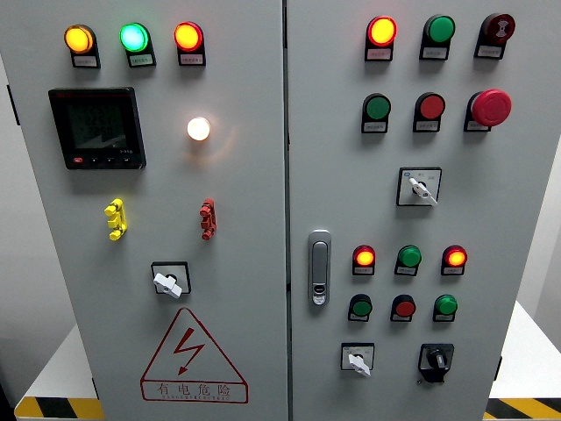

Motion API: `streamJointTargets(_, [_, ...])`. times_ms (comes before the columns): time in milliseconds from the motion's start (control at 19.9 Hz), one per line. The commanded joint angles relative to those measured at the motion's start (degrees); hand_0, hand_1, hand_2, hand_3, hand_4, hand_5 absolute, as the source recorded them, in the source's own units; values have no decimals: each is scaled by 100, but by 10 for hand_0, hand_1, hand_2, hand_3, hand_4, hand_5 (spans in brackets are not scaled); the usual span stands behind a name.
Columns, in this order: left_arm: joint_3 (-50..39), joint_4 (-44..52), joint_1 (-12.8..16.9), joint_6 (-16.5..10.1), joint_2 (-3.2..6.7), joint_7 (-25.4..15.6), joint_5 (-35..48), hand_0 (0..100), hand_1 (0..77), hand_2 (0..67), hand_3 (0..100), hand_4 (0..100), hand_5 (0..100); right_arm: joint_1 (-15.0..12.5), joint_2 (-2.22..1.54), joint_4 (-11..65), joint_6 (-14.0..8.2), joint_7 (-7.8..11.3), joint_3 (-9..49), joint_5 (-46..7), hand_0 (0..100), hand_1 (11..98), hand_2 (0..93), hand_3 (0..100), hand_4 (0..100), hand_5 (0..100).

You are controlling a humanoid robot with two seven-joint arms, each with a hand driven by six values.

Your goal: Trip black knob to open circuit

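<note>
The grey control cabinet [263,368] fills the view, its lower edge with the red triangular warning sign [194,355] closest to the camera. The black knob [436,360] sits at the bottom right of the right door, just right of a white selector switch [358,360] and below a green button [446,305]. No robot hand shows anywhere, so neither pose nor whether the fingers are spread or curled can be told. The task appears not yet begun: the knob is untouched. The next move probably calls for an arm, likely the right, to rise toward the lower right corner, pinch the knob's lever and turn it, avoiding the neighbouring buttons.
</note>
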Motion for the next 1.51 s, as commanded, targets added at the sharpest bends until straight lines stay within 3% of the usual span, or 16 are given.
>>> streamJointTargets(0, [2,2,0,0,0,0,0,0,35,127,214,66,16,0,1,0,0,0,-33,6,740,351,69,92,46,106])
streamJointTargets(201, [2,-7,0,0,0,0,0,0,34,127,214,66,16,9,-8,87,-9,0,281,-221,740,351,69,92,46,105])
streamJointTargets(251, [2,2,0,0,0,0,0,0,34,127,213,66,16,0,1,149,-9,-9,709,-597,740,351,68,92,46,105])
streamJointTargets(402, [2,2,0,0,0,0,0,0,34,127,213,66,16,-35,1,176,9,-79,2273,-2458,739,352,68,94,46,104])
streamJointTargets(502, [-7,-7,0,0,0,0,0,0,36,127,213,66,16,-193,-8,350,87,-342,3379,-3452,739,352,68,96,46,103])
streamJointTargets(603, [2,-7,0,0,0,0,0,0,35,127,213,66,16,-211,-8,439,193,-448,4060,-4201,739,351,67,96,46,103])
streamJointTargets(804, [2,2,0,0,0,0,0,0,36,127,213,66,16,-211,-17,730,150,-580,4195,-4424,740,348,66,95,44,102])
streamJointTargets(904, [2,2,0,0,0,0,0,0,36,127,213,66,16,-211,-87,800,167,-589,4168,-4415,744,343,65,94,44,101])
streamJointTargets(954, [2,2,0,0,0,0,0,0,36,127,213,66,16,-202,-96,800,167,-589,4203,-4406,746,341,65,93,43,100])
streamJointTargets(1055, [-7,-7,0,0,0,0,0,0,36,127,213,66,16,-185,-43,878,132,-589,4317,-4502,748,338,63,91,43,99])
streamJointTargets(1205, [-7,2,0,0,0,0,0,0,38,127,213,66,16,-79,-34,1229,53,-589,4913,-4686,749,338,63,93,42,98])
streamJointTargets(1306, [2,-7,0,0,0,0,0,0,37,127,213,66,16,-44,-34,1511,44,-589,6069,-5701,748,338,63,95,42,98])
streamJointTargets(1356, [2,2,0,0,0,0,0,0,38,127,213,66,16,-18,-26,1686,70,-581,6623,-6516,747,339,63,97,42,99])
streamJointTargets(1457, [2,2,0,0,0,0,0,0,37,127,213,66,16,-9,-26,2089,70,-528,7049,-7042,748,339,63,100,43,99])
